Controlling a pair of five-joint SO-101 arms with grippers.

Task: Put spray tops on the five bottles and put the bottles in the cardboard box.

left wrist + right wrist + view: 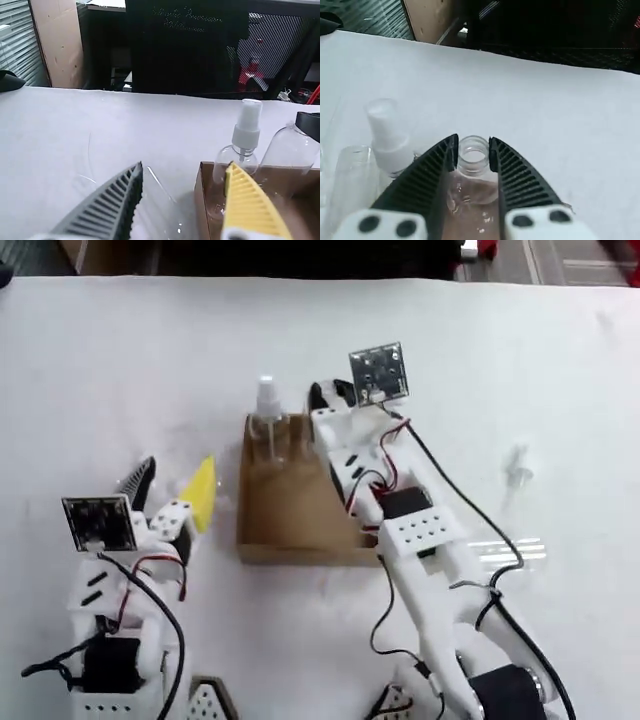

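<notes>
Landmark: the box (290, 515), open-topped, with every place below given from it.
Right gripper (472, 144): over the box's far edge, and we see its two black jaws closed against the neck of the bare bottle (472, 165).
Bare bottle: upright at the box's far edge, mouth open with no top on it. We cannot tell whether its base stands inside the box or just behind it.
Topped bottle (267, 420): upright just beside the bare bottle, at the box's far corner.
Left gripper (180, 468): near the box, on the side away from the right arm, with its grey and yellow fingers wide apart. Something clear glints between them, and we cannot tell what it is.
Spray top (515, 465): lying loose on the table (120, 360), well apart from the box, on the right arm's side.
Handling: we judge the bare bottle empty, light and smooth, with thin clear walls that would dent under a squeeze.
Hold: we take the neck for the stiffest part. Its rim should stop a slip, but a light bottle held that high can swing or tip.
</notes>
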